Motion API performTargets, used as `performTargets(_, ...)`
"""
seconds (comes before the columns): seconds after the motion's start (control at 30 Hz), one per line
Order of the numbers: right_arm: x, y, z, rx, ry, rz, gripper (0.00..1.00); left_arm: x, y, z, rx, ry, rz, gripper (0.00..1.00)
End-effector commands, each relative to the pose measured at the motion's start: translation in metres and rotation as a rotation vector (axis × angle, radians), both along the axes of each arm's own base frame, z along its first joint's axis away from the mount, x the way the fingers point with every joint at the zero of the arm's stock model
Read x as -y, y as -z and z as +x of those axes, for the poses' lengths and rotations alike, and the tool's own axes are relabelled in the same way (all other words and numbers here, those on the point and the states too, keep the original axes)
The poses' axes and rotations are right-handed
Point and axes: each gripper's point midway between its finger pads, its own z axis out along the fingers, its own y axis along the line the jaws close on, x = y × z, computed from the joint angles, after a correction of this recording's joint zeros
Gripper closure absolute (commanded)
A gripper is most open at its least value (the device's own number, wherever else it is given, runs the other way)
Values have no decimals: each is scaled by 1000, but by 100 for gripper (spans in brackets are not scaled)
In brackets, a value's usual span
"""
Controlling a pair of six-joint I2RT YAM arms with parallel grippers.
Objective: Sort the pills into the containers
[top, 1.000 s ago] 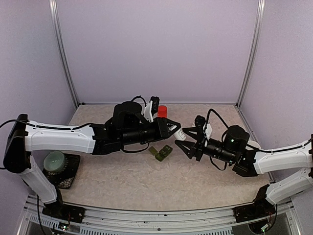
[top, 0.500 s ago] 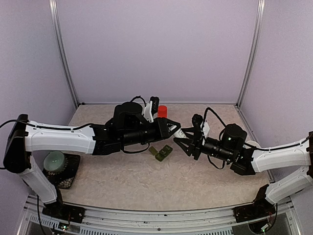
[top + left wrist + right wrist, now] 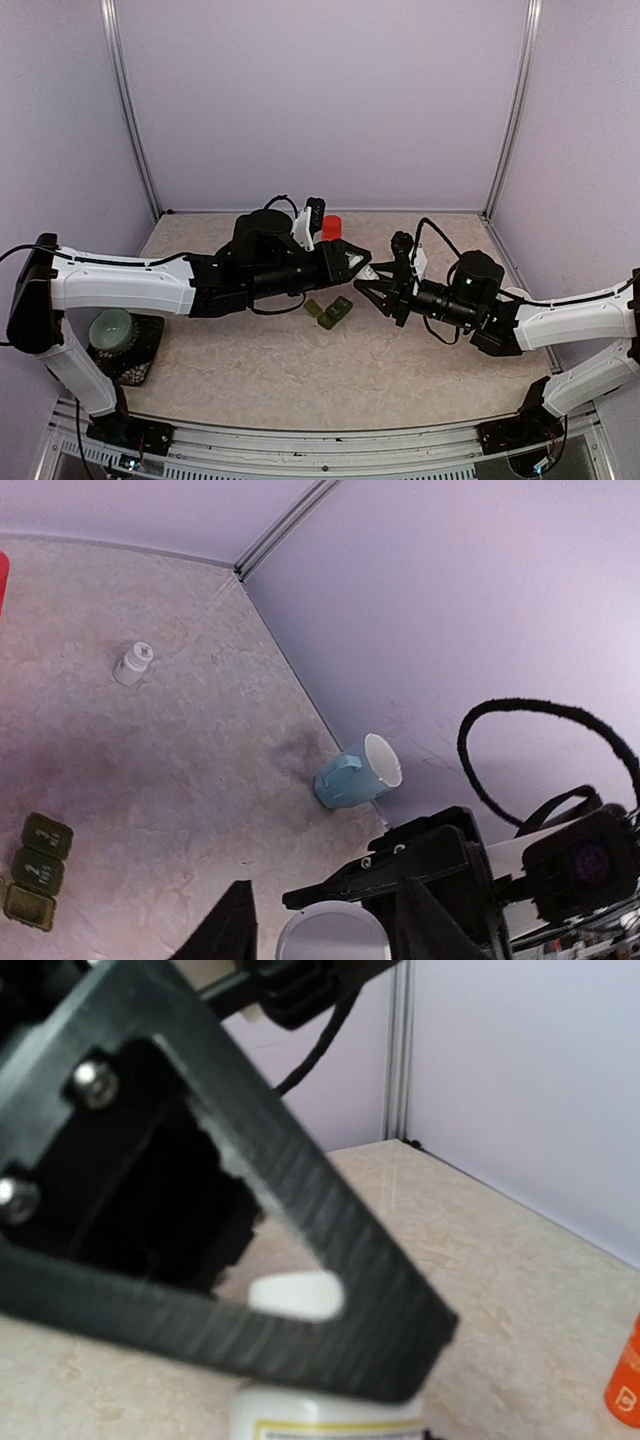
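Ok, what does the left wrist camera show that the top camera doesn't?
Only the left wrist view shows a pale blue mug and a small white vial. Only the top view shows a pale green round thing on a dark mat at the far left. Both show the dark green containers and the white bottle held in the right pincer.
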Motion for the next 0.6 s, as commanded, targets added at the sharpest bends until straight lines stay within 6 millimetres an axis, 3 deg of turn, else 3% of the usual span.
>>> performTargets(0.0, -2, -17, -12, 0, -52, 40, 74, -6, -10, -4, 51, 1, 32, 39)
performTargets(0.13, 7, -22, -30, -6, -101, 61, 73, -25, -24, -12, 128, 3, 64, 21)
performTargets(0.3, 22, -29, -58, 40, -183, 92, 74, -49, -41, -31, 286, 79, 103, 11)
performTargets(0.47, 33, -26, -66, 65, -183, 112, 76, -44, -61, -71, 461, 321, 88, 10)
performTargets(0.57, 32, -25, -78, 66, -245, 135, 77, -33, -61, -92, 547, 486, 99, 9)
